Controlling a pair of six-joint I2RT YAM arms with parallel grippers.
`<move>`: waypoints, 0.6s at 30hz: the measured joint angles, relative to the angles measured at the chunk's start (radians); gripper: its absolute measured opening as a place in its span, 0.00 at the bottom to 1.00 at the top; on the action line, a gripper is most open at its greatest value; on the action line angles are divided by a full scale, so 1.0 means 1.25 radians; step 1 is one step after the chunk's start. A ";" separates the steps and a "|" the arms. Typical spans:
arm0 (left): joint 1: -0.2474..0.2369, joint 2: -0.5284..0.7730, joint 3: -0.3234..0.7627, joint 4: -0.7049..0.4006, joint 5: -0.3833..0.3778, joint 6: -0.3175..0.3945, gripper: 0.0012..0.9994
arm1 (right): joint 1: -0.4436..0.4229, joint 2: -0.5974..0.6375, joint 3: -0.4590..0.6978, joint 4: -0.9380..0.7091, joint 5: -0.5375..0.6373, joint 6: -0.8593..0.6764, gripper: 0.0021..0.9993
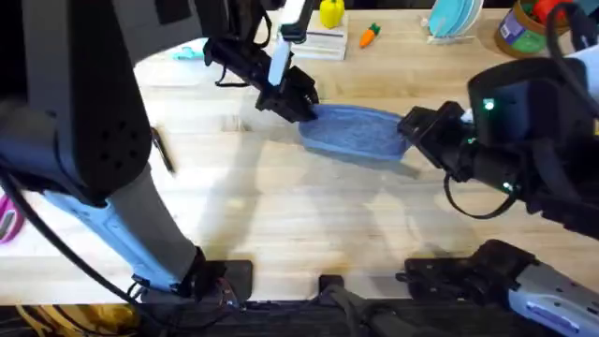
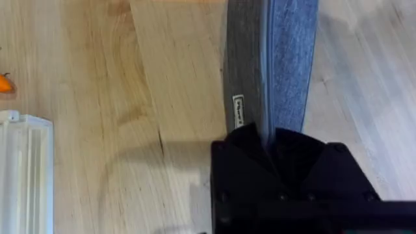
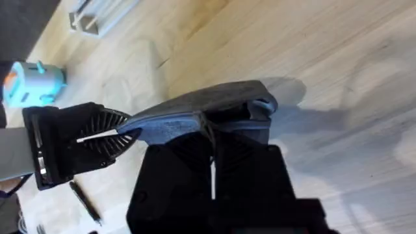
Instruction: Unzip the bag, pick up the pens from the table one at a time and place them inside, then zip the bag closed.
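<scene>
The blue-grey bag [image 1: 356, 131] lies stretched between both grippers at the middle of the table [image 1: 299, 225]. My left gripper [image 1: 295, 101] is shut on its left end, with the fingers closed right over the zipper line [image 2: 265, 78]; the pull is hidden. My right gripper [image 1: 416, 126] is shut on the bag's right end [image 3: 214, 110], and the zipper looks partly open. One dark pen [image 1: 164, 150] lies on the wood to the left, seen also as the pen [image 3: 84, 201] in the right wrist view, beyond the left gripper [image 3: 97, 140].
Pink scissors [image 1: 7, 220] lie at the left edge. Along the back stand a white box [image 1: 323, 42], a yellow object [image 1: 330, 13], a toy carrot [image 1: 371, 35], teal plates [image 1: 454, 19] and a tub [image 1: 524, 28]. A light blue toy [image 1: 187, 53] sits back left.
</scene>
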 joint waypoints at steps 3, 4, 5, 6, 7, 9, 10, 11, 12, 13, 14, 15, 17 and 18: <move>0.000 0.000 0.000 0.000 0.007 0.000 0.04 | -0.015 -0.004 0.000 0.000 -0.009 0.000 0.03; 0.000 0.000 0.000 0.000 0.007 0.000 0.04 | -0.018 -0.004 0.000 0.000 -0.011 0.000 0.03; 0.000 0.000 0.000 0.000 0.007 0.000 0.04 | -0.020 -0.004 0.000 0.000 -0.014 0.000 0.03; 0.000 0.000 0.000 0.000 0.007 0.000 0.04 | -0.023 -0.004 0.000 0.000 -0.015 0.000 0.03; 0.000 0.000 0.000 0.000 0.007 0.000 0.04 | -0.025 -0.004 0.000 0.000 -0.016 -0.001 0.03; 0.000 0.000 0.000 0.000 0.008 0.000 0.04 | -0.034 -0.004 0.000 0.000 -0.021 -0.009 0.03; 0.000 0.000 0.000 0.000 0.010 0.000 0.04 | -0.039 -0.004 0.000 0.000 -0.023 -0.011 0.03; 0.000 0.000 0.000 0.000 0.015 0.000 0.04 | -0.056 -0.004 0.000 0.001 -0.028 -0.016 0.03; 0.000 0.000 0.000 0.000 0.017 0.000 0.04 | -0.062 -0.004 0.000 0.002 -0.030 -0.016 0.03; -0.001 0.000 0.000 0.000 0.019 0.000 0.04 | -0.066 -0.004 0.000 0.003 -0.032 -0.016 0.03; -0.001 0.000 0.000 0.000 0.021 0.000 0.04 | -0.070 -0.004 0.000 0.003 -0.033 -0.016 0.03; -0.001 0.000 0.000 0.000 0.022 0.000 0.04 | -0.072 -0.004 0.000 0.003 -0.033 -0.016 0.03; -0.002 0.000 0.000 0.000 0.022 0.000 0.04 | -0.074 -0.004 0.000 0.003 -0.033 -0.017 0.03; -0.002 0.000 0.000 0.000 0.022 0.000 0.04 | -0.074 -0.004 0.000 0.002 -0.033 -0.019 0.03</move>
